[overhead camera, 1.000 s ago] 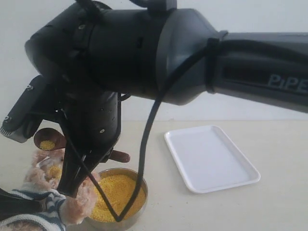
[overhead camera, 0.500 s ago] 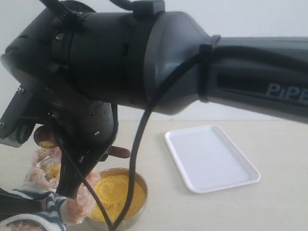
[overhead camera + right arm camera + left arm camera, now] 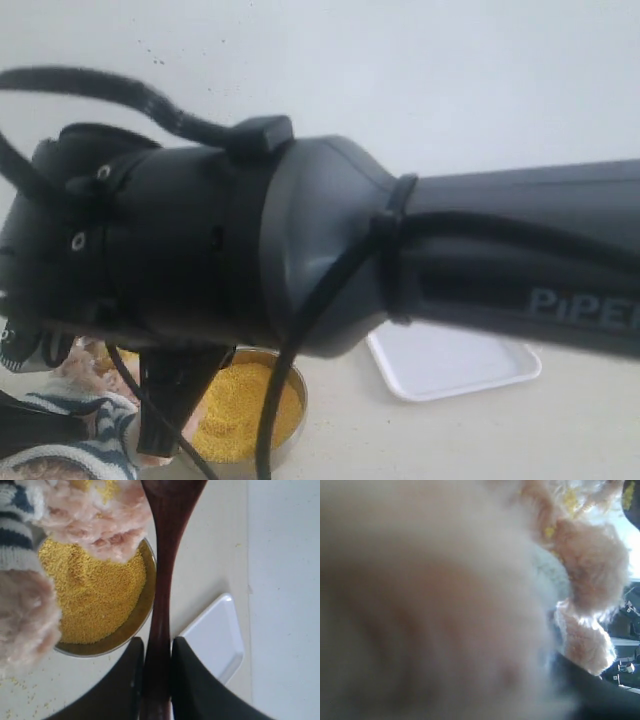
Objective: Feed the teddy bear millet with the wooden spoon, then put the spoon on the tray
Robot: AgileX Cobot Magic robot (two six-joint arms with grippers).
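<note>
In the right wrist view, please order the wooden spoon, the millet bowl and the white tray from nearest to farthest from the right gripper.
1. The wooden spoon: clamped in the right gripper.
2. The millet bowl on one side of the handle and the white tray on the other: too close to call.

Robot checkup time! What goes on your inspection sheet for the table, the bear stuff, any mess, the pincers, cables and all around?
Surface: pale table, plain.
Job's things: teddy bear beside metal bowl, paw over millet; wooden spoon gripped by its handle; white tray, nothing seen on it.
Clutter: few spilled grains by bowl.
Pincers: right pincer shut on spoon; left pincer buried in blurry fur, cannot tell.
Cables: black cable hanging off right arm.
Surroundings: white wall.
</note>
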